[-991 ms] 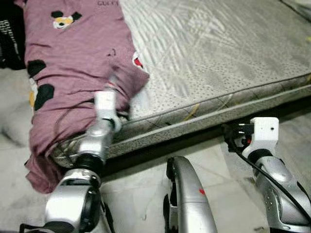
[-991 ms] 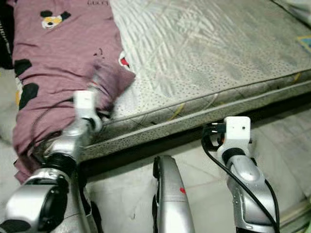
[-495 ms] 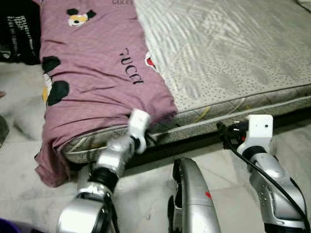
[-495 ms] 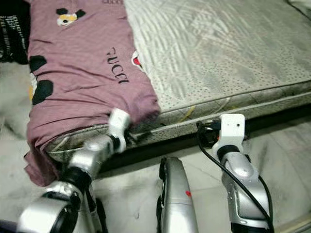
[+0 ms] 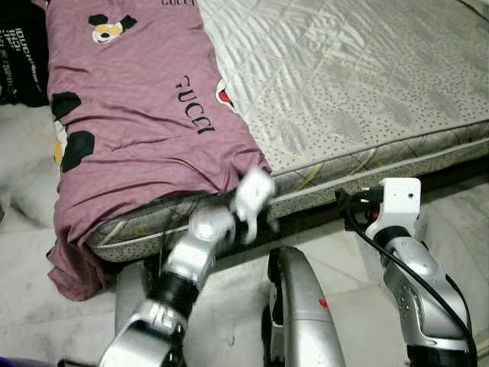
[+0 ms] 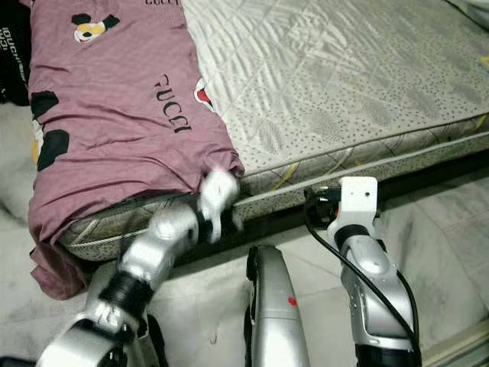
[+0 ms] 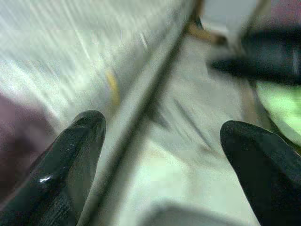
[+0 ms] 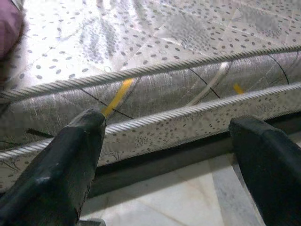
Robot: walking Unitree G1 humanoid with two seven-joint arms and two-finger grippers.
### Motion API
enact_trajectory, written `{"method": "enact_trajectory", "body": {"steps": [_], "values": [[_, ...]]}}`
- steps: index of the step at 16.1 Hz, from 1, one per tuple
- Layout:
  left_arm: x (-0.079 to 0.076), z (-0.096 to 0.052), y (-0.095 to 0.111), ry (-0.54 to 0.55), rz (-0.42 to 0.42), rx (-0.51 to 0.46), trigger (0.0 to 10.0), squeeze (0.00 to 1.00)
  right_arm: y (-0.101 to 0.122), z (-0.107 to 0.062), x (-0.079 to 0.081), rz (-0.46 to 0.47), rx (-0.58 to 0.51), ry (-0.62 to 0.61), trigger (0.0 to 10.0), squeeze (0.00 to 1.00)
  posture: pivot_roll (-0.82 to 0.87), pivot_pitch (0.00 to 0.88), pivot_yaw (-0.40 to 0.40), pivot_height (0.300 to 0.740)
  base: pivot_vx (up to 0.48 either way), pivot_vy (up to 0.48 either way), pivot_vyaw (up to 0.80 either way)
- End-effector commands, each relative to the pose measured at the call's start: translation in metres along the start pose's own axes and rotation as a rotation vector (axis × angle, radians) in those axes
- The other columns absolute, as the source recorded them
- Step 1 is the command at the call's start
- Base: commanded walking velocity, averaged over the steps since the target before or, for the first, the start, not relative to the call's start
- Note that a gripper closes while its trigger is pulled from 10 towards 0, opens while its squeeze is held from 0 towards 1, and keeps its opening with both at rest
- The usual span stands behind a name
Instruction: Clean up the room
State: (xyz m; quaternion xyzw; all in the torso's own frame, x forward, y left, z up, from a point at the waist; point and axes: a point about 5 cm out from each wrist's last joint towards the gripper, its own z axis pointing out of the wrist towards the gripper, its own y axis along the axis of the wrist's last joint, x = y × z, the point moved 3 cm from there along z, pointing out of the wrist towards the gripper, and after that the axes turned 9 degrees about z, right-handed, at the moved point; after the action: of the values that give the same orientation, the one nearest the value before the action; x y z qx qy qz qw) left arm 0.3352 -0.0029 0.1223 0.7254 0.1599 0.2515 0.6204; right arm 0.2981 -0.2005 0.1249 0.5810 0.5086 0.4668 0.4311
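Hovering with fingers (image 7: 70, 160) spread and empty, left gripper (image 7: 164, 155) sits at the mattress (image 5: 359, 84) edge, just beside the purple cloth (image 5: 130, 115) draped over its corner. Right gripper (image 8: 164, 155), fingers also spread, faces the mattress side above the floor (image 5: 46, 306).

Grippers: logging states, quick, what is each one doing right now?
Left gripper: open, empty, by the mattress edge.
Right gripper: open, empty.

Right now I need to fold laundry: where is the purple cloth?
The purple cloth lies spread over the mattress's left corner, draping toward the floor, with the left end effector beside its hem.
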Motion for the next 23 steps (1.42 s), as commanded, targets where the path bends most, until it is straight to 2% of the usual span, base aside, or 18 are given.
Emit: {"method": "enact_trajectory", "body": {"steps": [1,2,3,4,5,6,7,8,9,10,13,14,17,18,19,20,22,23], "values": [[0.009,-0.001,0.014,0.056,0.046,-0.047,10.0,0.0,-0.002,0.0,-0.001,-0.002,0.001,-0.012,10.0,0.0,-0.25,0.163,-0.061,0.517,0.0,0.0,0.0],[0.03,-0.005,0.033,0.179,0.077,-0.117,10.0,0.0,-0.002,0.001,0.0,-0.001,-0.002,-0.011,10.0,0.0,-0.25,0.16,-0.059,0.517,0.0,0.0,0.0],[0.046,-0.01,0.044,0.259,0.07,-0.156,10.0,0.0,-0.001,0.002,0.0,0.0,-0.005,-0.01,10.0,0.0,-0.25,0.159,-0.059,0.517,0.0,0.0,0.0],[0.056,-0.015,0.047,0.31,0.078,-0.165,10.0,0.0,-0.001,0.002,0.0,0.0,-0.007,-0.011,10.0,0.0,-0.25,0.158,-0.058,0.517,0.0,0.0,0.0],[0.081,-0.025,0.047,0.462,0.045,-0.162,10.0,0.0,-0.001,0.002,0.0,0.0,-0.011,-0.012,10.0,0.0,-0.25,0.158,-0.057,0.517,0.0,0.0,0.0],[0.094,-0.032,0.039,0.545,0.033,-0.112,10.0,0.0,-0.001,0.002,0.0,0.0,-0.012,-0.013,10.0,0.0,-0.25,0.158,-0.057,0.517,0.0,0.0,0.0],[0.112,-0.043,0.021,0.653,-0.004,-0.013,10.0,0.0,-0.001,0.001,-0.001,0.0,-0.014,-0.014,10.0,0.0,-0.26,0.161,-0.056,0.517,0.0,0.0,0.0],[0.125,-0.056,-0.002,0.727,-0.098,0.077,10.0,0.0,-0.001,0.001,-0.001,0.0,-0.015,-0.015,10.0,0.0,-0.26,0.163,-0.055,0.517,0.0,0.0,0.0],[0.129,-0.064,-0.023,0.739,-0.158,0.166,10.0,0.0,0.0,0.0,-0.001,-0.001,-0.017,-0.016,10.0,0.0,-0.27,0.166,-0.055,0.517,0.0,0.0,0.0],[0.131,-0.071,-0.042,0.726,-0.166,0.262,10.0,0.0,0.0,0.0,-0.002,-0.005,-0.017,-0.019,10.0,0.0,-0.28,0.17,-0.058,0.517,0.0,0.0,0.0],[0.126,-0.069,-0.059,0.673,-0.22,0.343,10.0,0.0,0.001,-0.001,-0.004,-0.015,-0.018,-0.025,10.0,0.0,-0.29,0.172,-0.06,0.517,0.0,0.0,0.0],[0.125,-0.069,-0.059,0.672,-0.221,0.348,10.0,0.0,0.001,-0.002,-0.004,-0.015,-0.018,-0.025,10.0,0.0,-0.3,0.173,-0.058,0.517,0.0,0.0,0.0],[0.113,-0.052,-0.058,0.592,-0.211,0.366,10.0,0.0,0.002,-0.002,-0.005,-0.019,-0.019,-0.031,10.0,0.0,-0.3,0.173,-0.057,0.517,0.0,0.0,0.0],[0.105,-0.043,-0.057,0.542,-0.206,0.366,10.0,0.0,0.001,-0.002,-0.005,-0.019,-0.018,-0.031,10.0,0.0,-0.3,0.169,-0.056,0.517,0.0,0.0,0.0],[0.086,-0.027,-0.057,0.427,-0.192,0.37,10.0,0.0,0.001,-0.001,-0.004,-0.018,-0.019,-0.028,10.0,0.0,-0.3,0.166,-0.054,0.517,0.0,0.0,0.0],[0.061,-0.012,-0.06,0.298,-0.21,0.371,10.0,0.0,0.001,0.0,-0.002,-0.015,-0.02,-0.025,10.0,0.0,-0.3,0.164,-0.053,0.517,0.0,0.0,0.0],[0.048,-0.008,-0.065,0.238,-0.197,0.389,10.0,0.0,0.001,0.001,-0.001,-0.012,-0.02,-0.024,10.0,0.0,-0.29,0.162,-0.051,0.517,0.0,0.0,0.0],[0.048,-0.008,-0.065,0.238,-0.197,0.389,10.0,0.0,0.001,0.001,-0.001,-0.012,-0.02,-0.024,10.0,0.0,-0.29,0.162,-0.051,0.517,0.0,0.0,0.0]]}}
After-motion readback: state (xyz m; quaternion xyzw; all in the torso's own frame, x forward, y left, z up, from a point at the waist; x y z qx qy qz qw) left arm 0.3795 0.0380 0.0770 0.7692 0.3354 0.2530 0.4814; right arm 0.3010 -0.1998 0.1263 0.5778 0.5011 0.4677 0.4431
